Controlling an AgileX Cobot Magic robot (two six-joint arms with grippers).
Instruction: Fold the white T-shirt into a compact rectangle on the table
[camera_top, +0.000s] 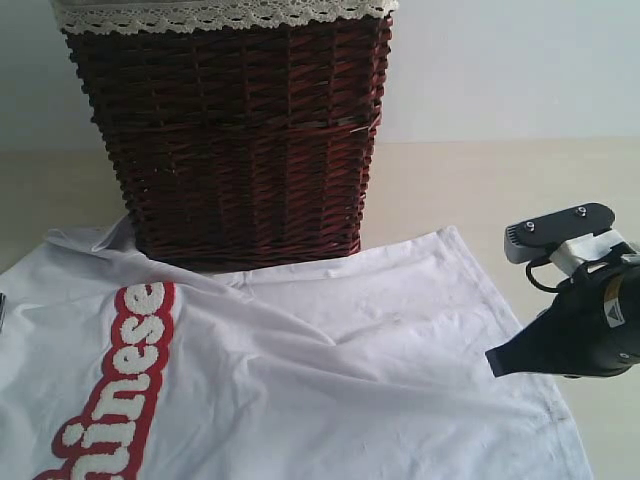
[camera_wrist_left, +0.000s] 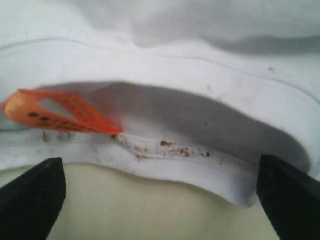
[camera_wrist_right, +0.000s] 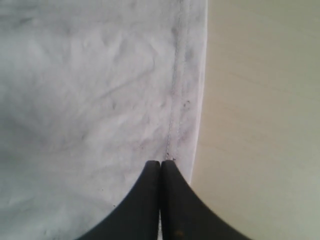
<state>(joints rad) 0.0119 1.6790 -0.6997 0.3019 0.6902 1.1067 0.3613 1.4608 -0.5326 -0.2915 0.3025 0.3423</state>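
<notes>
One white T-shirt (camera_top: 300, 380) sprawls — left jaws apart, right jaws together, perhaps pinching hem (camera_wrist_right: 176, 115).

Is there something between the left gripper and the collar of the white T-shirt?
Nothing visible. The left gripper is open just before the collar of the white T-shirt, and only the table lies between them.

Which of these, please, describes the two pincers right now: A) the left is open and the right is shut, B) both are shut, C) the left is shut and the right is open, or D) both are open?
A: the left pincer has its fingers wide apart at the collar of the white T-shirt, while the right pincer has its tips pressed together at the shirt's hem.
</notes>
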